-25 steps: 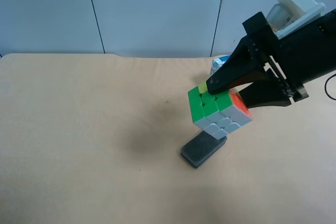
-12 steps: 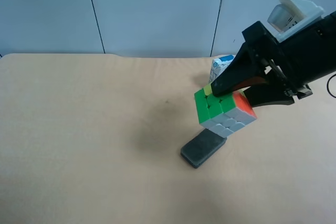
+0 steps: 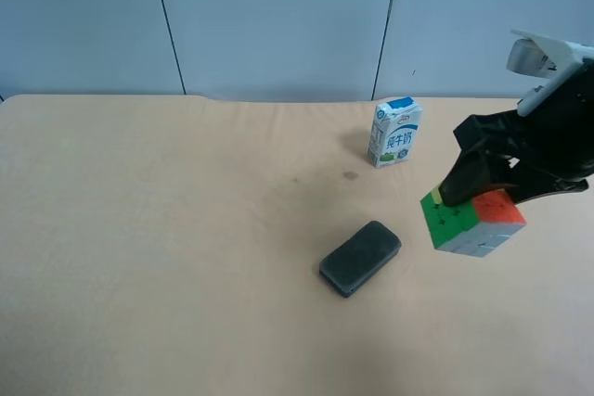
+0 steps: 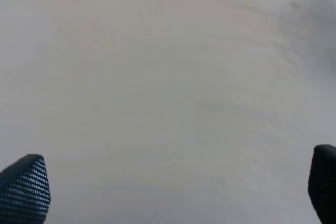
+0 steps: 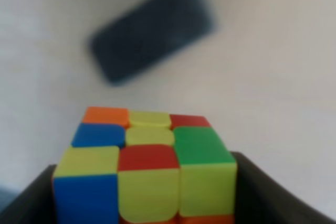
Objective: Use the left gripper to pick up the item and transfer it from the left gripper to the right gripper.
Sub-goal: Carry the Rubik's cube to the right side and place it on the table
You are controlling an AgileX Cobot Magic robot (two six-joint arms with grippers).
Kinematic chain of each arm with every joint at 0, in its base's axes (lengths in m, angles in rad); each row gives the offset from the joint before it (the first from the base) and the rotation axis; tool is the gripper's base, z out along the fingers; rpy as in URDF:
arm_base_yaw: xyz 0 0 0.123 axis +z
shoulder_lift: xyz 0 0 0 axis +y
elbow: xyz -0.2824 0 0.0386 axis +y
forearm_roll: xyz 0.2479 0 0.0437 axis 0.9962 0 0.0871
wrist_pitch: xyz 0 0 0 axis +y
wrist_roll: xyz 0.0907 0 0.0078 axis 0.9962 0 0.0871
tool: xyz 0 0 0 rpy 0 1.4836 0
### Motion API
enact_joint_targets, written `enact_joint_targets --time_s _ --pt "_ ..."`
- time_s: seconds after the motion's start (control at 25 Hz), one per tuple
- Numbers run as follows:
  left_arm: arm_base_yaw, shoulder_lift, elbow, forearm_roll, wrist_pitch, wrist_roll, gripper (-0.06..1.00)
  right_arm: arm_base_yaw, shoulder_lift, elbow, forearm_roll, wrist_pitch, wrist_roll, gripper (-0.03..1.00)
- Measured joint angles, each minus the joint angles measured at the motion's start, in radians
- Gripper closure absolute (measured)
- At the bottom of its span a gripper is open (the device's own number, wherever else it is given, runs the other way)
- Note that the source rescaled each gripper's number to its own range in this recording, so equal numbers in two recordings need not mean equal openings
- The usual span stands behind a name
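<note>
Cube [image 3: 471,223] hangs above the table, clamped in the right gripper [image 3: 478,194] beside the carton [image 3: 394,133]. Left gripper [image 4: 173,192] jaws stand apart, empty. Risk: the cube sits skewed in the hold; a jolt could drop it.

The puzzle cube [image 3: 471,223] is up off the table, tilted, pinched between the right gripper [image 3: 478,190] jaws, out to the right of the dark grey block [image 3: 360,258] and the milk carton [image 3: 393,132]. Green face toward the block, orange on top, pale stickers underneath. The left gripper [image 4: 173,192] hangs spread wide, holding nothing.
</note>
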Motion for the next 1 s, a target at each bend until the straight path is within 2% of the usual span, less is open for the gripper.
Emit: enact_joint_targets --time_s 0.2,0.28,0.4,0.6,0.72,1.0 --pt "0.11 0.0 0.0 0.0 0.0 0.0 -0.05 -0.001 0.006 0.0 -0.228 -0.016 0.088 0.93" --pt "0.14 0.0 0.0 0.0 0.0 0.0 -0.05 -0.017 0.026 0.0 -0.281 -0.017 0.109 0.93" --pt "0.172 0.0 0.0 0.0 0.0 0.0 -0.05 -0.086 0.09 0.0 -0.297 -0.034 0.097 0.93" --pt "0.182 0.0 0.0 -0.001 0.0 0.0 -0.05 -0.17 0.207 0.0 -0.303 -0.147 0.08 0.93" --pt "0.182 0.0 0.0 -0.001 0.0 0.0 -0.05 -0.176 0.277 0.0 -0.303 -0.252 0.079 0.93" --pt "0.182 0.0 0.0 -0.001 0.0 0.0 -0.05 -0.176 0.45 0.0 -0.303 -0.418 0.079 0.93"
